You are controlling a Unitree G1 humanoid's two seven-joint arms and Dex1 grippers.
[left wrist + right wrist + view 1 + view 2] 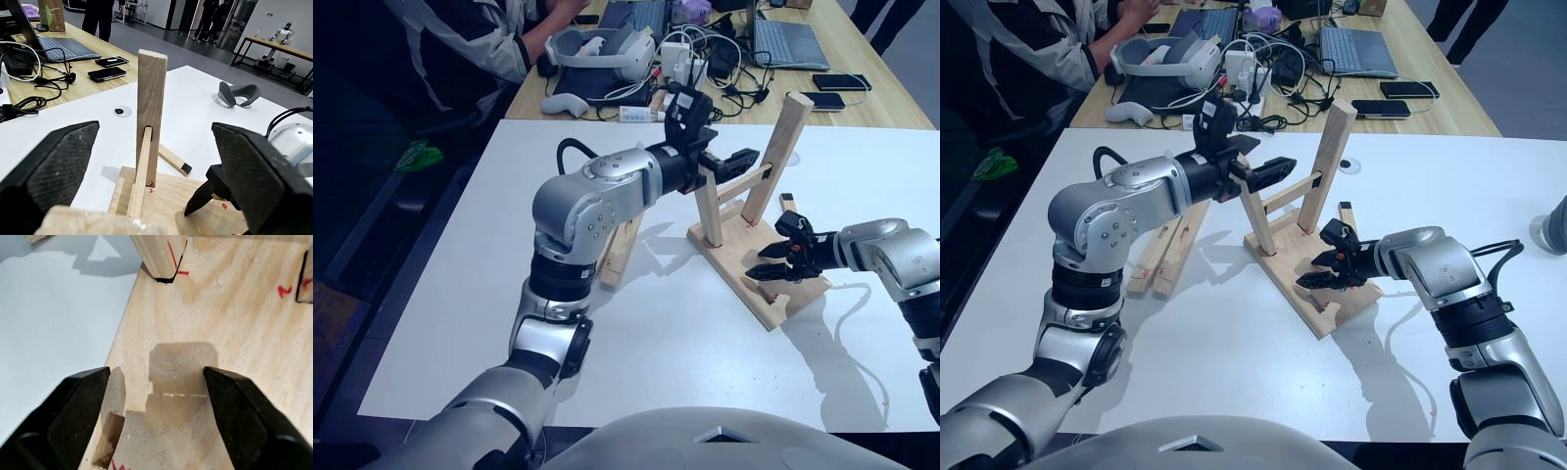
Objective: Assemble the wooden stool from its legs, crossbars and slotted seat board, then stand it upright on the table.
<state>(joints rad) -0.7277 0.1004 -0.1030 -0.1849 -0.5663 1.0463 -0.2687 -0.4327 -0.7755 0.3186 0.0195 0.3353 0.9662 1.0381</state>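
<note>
The slotted seat board (734, 266) lies flat on the white table. Two legs stand in it, a tall one (781, 147) at the back and a shorter one (708, 211) in front, joined by a crossbar (744, 184). My left gripper (729, 164) is open at the top of the front leg, its fingers (54, 166) spread either side of the wood. Open as well, my right gripper (781, 253) hovers low over the board's near right part, above an empty slot (110, 440).
Loose wooden legs (617, 250) lie on the table to the left of the board. A short stick (171, 159) rests behind it. A grey object (237, 93) sits far right. Behind the table is a desk with a laptop (783, 39), phones and cables.
</note>
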